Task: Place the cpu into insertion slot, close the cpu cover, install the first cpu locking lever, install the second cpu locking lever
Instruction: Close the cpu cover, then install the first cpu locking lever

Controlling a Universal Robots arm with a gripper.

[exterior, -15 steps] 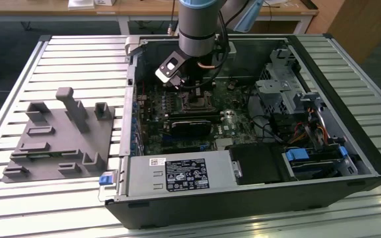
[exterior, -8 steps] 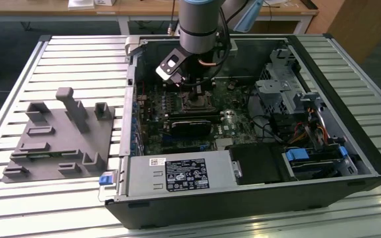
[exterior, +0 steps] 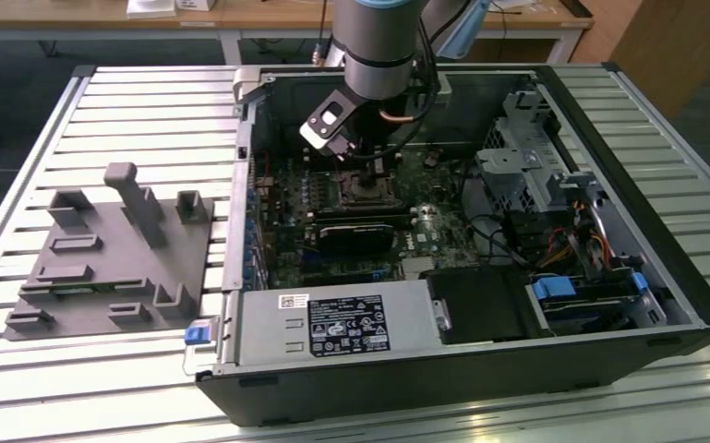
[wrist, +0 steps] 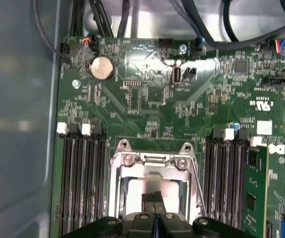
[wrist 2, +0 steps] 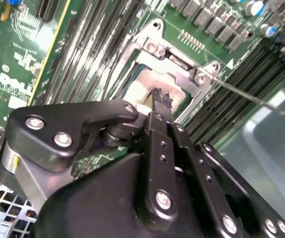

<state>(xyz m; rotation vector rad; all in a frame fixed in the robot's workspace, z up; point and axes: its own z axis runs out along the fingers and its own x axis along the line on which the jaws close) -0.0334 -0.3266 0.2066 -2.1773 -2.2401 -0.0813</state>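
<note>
Cpu: the cpu (wrist: 132, 194) lies in the insertion slot (exterior: 365, 187), upper middle of the exterior view.
Cover: the cpu cover (wrist: 152, 166) seems to lie flat over it.
Claw: the gripper (wrist 2: 161, 97) is clenched on nothing, tips just over the cpu.
Lever: a thin lever (wrist 2: 251, 97) sticks out beside the slot.
Outside: a grey holder (exterior: 108, 258) sits at the exterior view's left.

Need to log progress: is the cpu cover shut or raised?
Shut: in the first wrist view the cover lies flat, with the cpu showing through its window.
</note>
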